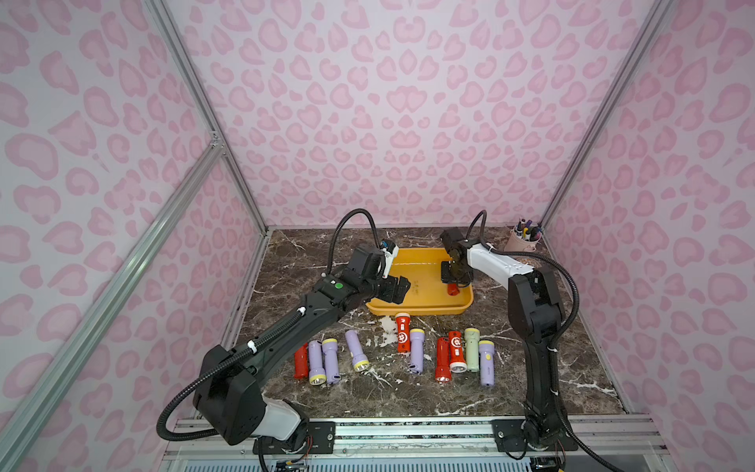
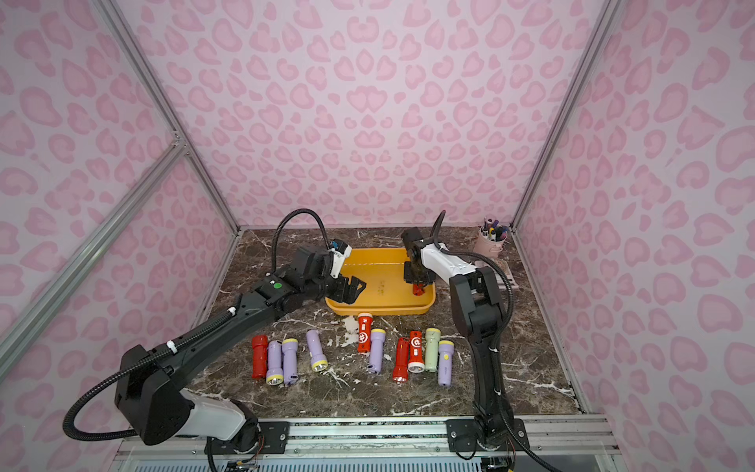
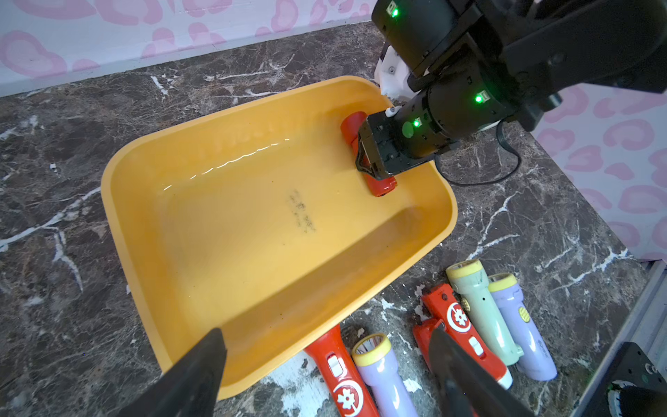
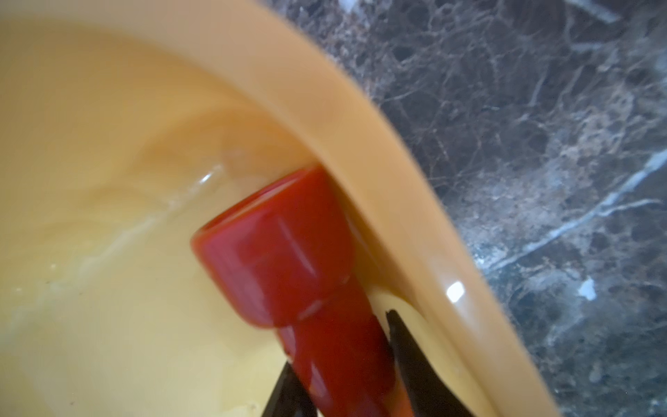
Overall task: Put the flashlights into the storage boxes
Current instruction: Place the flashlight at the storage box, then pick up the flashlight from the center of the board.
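The yellow-orange storage box [image 1: 416,309] [image 2: 380,311] sits at the back middle of the marble table. One red flashlight [image 1: 452,289] [image 2: 417,289] [image 3: 380,185] [image 4: 285,249] lies inside it along the right wall [image 4: 361,108]. My right gripper [image 1: 453,281] [image 4: 337,339] reaches down into the box, with a finger against each side of that flashlight's body. My left gripper [image 1: 394,291] [image 3: 326,334] hangs open and empty above the box's near left rim [image 3: 119,202]. Several more flashlights lie in a row in front of the box: lilac [image 1: 356,349], red [image 1: 402,332], pale green [image 1: 472,349].
A pink pen cup [image 1: 521,243] [image 2: 488,245] with markers stands in the back right corner. Walls with metal frame posts close in the table on three sides. The row of flashlights runs from the left group [image 1: 316,361] to the right group [image 1: 486,363].
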You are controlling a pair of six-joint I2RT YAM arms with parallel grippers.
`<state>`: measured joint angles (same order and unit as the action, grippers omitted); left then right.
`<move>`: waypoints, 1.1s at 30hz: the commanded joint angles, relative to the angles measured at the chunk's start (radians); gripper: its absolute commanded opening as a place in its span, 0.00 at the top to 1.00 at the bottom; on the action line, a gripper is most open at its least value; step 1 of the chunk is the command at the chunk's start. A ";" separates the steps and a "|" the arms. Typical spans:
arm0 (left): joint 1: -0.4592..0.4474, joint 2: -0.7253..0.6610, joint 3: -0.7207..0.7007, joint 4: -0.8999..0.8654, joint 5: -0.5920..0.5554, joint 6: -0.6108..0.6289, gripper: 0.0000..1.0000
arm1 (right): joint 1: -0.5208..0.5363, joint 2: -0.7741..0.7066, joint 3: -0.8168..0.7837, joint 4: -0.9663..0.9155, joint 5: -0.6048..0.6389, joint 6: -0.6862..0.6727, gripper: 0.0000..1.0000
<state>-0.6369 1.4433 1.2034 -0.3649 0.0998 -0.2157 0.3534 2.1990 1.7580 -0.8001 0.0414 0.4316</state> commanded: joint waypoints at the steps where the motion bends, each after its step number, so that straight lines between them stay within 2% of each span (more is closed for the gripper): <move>1: -0.001 0.007 0.011 0.008 0.005 -0.001 0.11 | 0.001 -0.017 0.014 0.006 -0.002 -0.023 0.44; 6: -0.001 0.029 0.046 -0.015 0.008 0.007 0.11 | 0.004 -0.098 0.052 -0.043 -0.003 -0.037 0.39; 11: -0.007 0.045 0.060 -0.028 0.019 0.019 0.11 | 0.009 -0.281 -0.010 -0.078 0.020 -0.026 0.39; 15: -0.029 0.064 0.061 -0.028 0.018 0.029 0.11 | 0.009 -0.463 -0.191 -0.084 0.019 0.001 0.39; 18: -0.055 0.082 0.074 -0.034 0.020 0.029 0.11 | 0.009 -0.614 -0.392 -0.081 0.015 0.041 0.40; 25: -0.117 0.125 0.104 -0.041 0.032 -0.002 0.11 | 0.025 -0.940 -0.780 -0.079 -0.054 0.151 0.40; 30: -0.156 0.138 0.099 -0.034 0.039 -0.027 0.12 | 0.042 -1.089 -0.961 -0.050 -0.097 0.237 0.39; 33: -0.176 0.142 0.082 -0.028 0.043 -0.042 0.11 | 0.044 -1.120 -1.018 -0.049 -0.117 0.247 0.39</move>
<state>-0.8013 1.5803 1.2915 -0.3958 0.1329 -0.2348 0.3935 1.0966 0.7750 -0.8680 -0.0494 0.6369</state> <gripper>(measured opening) 0.887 0.608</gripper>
